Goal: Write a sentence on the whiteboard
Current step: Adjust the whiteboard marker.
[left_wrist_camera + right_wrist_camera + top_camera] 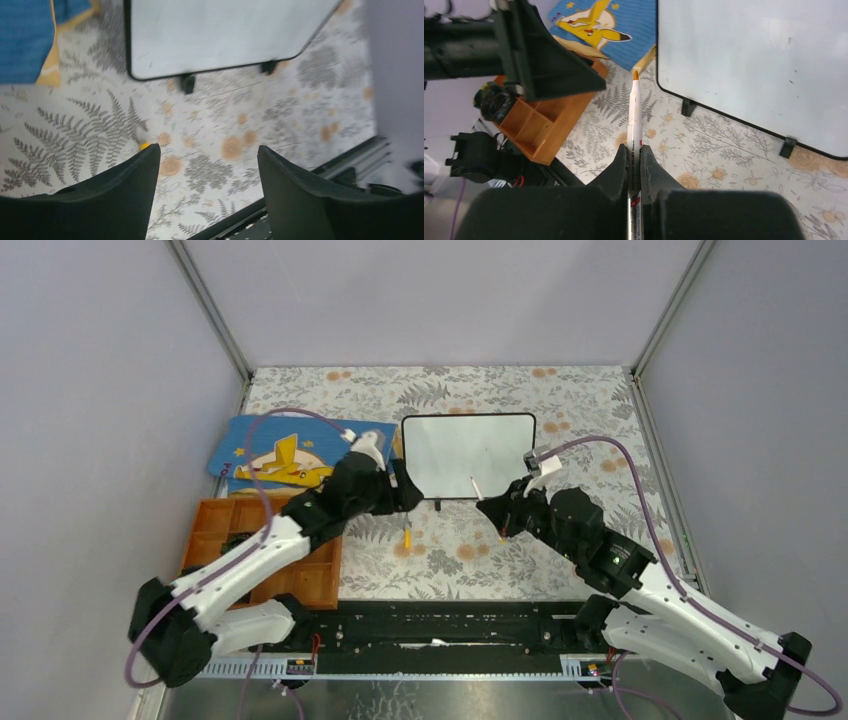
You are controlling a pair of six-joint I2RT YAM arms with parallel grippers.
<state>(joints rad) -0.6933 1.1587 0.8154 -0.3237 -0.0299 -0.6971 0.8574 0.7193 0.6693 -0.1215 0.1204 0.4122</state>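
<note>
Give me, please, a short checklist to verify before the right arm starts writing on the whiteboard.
1. Marker gripped: ok. The right gripper is shut on its barrel.
2. Cap off: ok. The orange tip is bare and points away from the gripper.
3. Writing area free: ok. The whiteboard carries no words, only a few tiny specks.
4. Tip on the surface: not ok. In the right wrist view the tip lies off the whiteboard's left edge.
5. Left gripper out of the way: ok. It is open, empty, and over the fern-patterned cloth below the whiteboard's bottom edge.
6. Whiteboard steady under pressure: cannot tell. Nothing holds it.
</note>
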